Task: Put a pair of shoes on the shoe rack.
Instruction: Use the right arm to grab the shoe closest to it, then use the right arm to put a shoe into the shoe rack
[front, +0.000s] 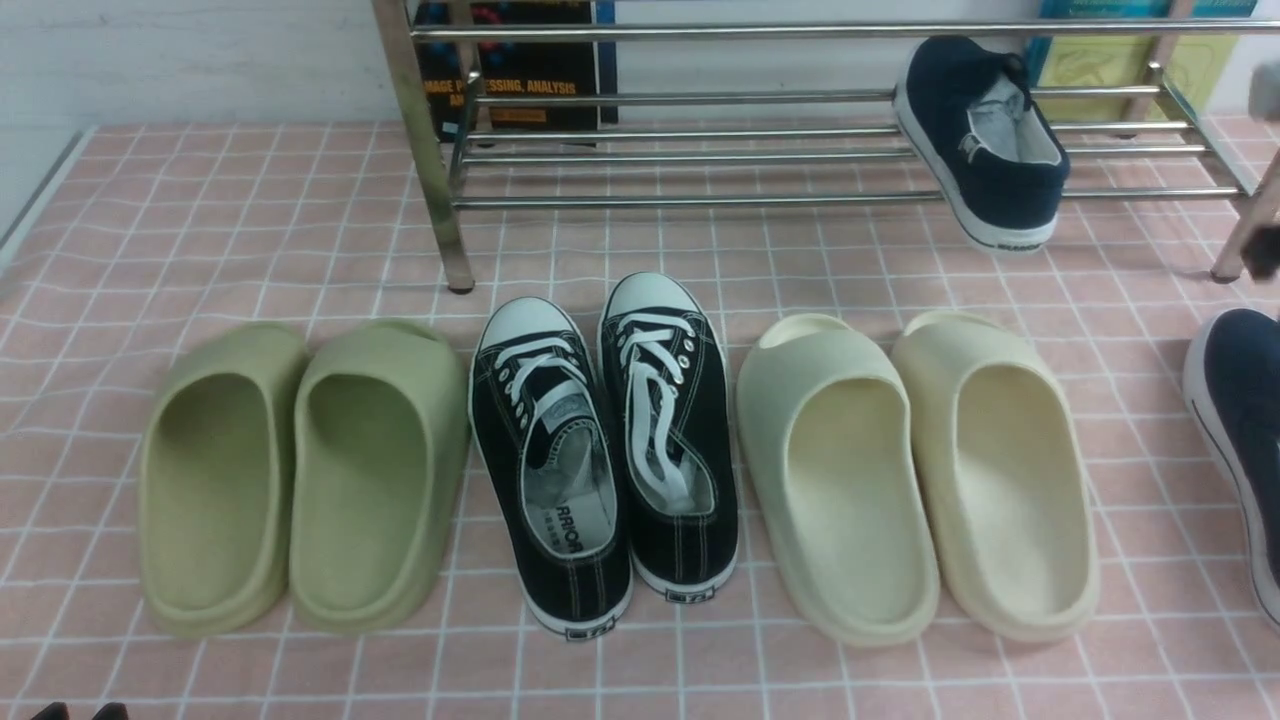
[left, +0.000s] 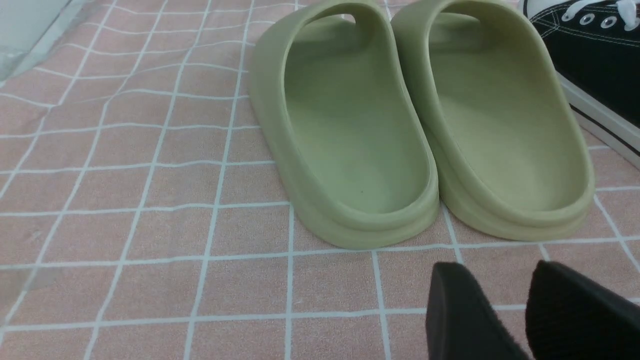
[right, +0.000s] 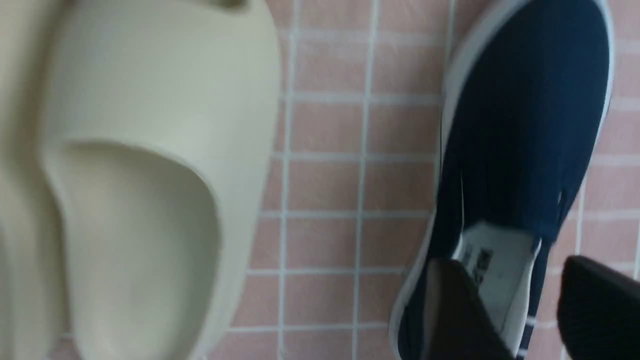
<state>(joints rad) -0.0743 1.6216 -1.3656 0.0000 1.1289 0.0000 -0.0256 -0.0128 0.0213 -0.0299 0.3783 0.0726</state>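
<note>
One navy slip-on shoe (front: 985, 140) lies tilted on the chrome shoe rack (front: 700, 200) at its right end, its heel hanging over the front bar. The other navy shoe (front: 1240, 430) lies on the pink checked cloth at the right edge of the front view. In the right wrist view my right gripper (right: 520, 300) stands open just over this shoe (right: 525, 125). One finger (right: 450, 310) is over its grey lining, the other (right: 595, 305) is outside its side wall. My left gripper (left: 492, 280) hovers low over the cloth in front of the green slides, its fingers slightly apart and holding nothing.
In front of the rack stand, left to right, green foam slides (front: 300, 470), black lace-up sneakers (front: 610, 450) and cream slides (front: 920, 470). Books (front: 520, 70) lean behind the rack. The rack's left leg (front: 430, 170) stands near the sneakers' toes.
</note>
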